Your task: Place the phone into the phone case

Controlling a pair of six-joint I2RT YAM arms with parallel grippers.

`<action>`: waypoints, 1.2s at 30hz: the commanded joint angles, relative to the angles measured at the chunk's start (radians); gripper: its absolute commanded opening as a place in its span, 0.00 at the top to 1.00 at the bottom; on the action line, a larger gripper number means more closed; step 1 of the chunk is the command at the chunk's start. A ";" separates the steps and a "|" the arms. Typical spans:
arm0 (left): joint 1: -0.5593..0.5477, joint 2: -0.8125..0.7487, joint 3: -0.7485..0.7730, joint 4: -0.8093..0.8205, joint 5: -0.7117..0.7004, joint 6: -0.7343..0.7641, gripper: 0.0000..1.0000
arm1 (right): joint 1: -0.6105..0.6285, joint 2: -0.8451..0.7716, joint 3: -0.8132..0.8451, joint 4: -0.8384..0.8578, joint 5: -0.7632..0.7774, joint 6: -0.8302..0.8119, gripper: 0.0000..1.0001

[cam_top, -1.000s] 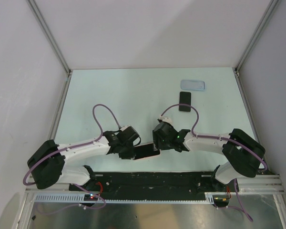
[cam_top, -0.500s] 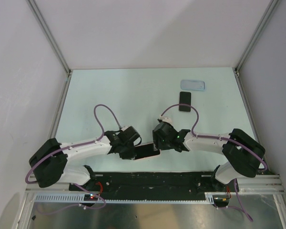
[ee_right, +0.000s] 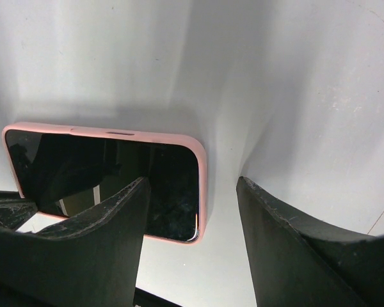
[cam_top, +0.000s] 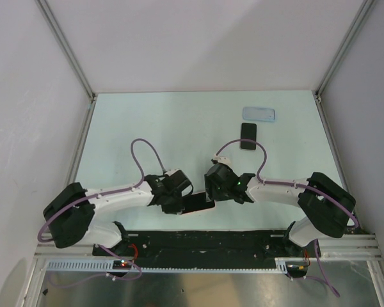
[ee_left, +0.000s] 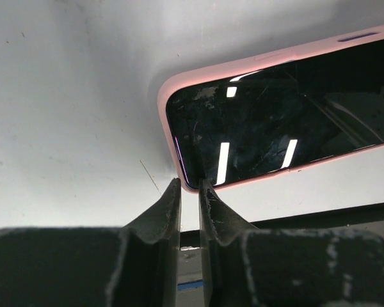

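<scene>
The black phone [cam_top: 248,135] lies flat at the table's far right. The light-blue phone case [cam_top: 259,114] lies just beyond it, apart from it. Both are far from the grippers and absent from the wrist views. A pink-rimmed slab with a dark face [cam_top: 198,203] lies near the front edge between the arms. My left gripper [cam_top: 180,204] is shut, its tips [ee_left: 189,184] at the slab's [ee_left: 275,121] near left corner. My right gripper [cam_top: 212,196] is open and empty [ee_right: 192,182], one finger over the slab's [ee_right: 83,166] right end.
The pale table [cam_top: 166,128] is walled on the left, right and back, with metal frame posts at the corners. A black base rail [cam_top: 205,240] runs along the near edge, just in front of the pink-rimmed slab.
My left arm has shifted a little to the right, toward the pink-rimmed slab. The right arm, phone and case have not moved.
</scene>
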 commanded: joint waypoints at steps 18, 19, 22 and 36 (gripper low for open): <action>0.090 0.259 0.113 -0.008 -0.098 0.109 0.85 | 0.013 -0.060 -0.045 -0.052 0.047 -0.003 0.38; 0.101 0.271 0.136 -0.011 -0.102 0.124 0.86 | 0.013 -0.066 -0.051 -0.047 0.042 0.001 0.38; 0.127 0.323 0.204 -0.017 -0.119 0.155 0.86 | 0.018 -0.080 -0.063 -0.031 0.022 0.015 0.39; 0.222 0.529 0.538 -0.029 -0.130 0.287 0.89 | 0.069 -0.101 -0.098 0.033 -0.045 0.102 0.48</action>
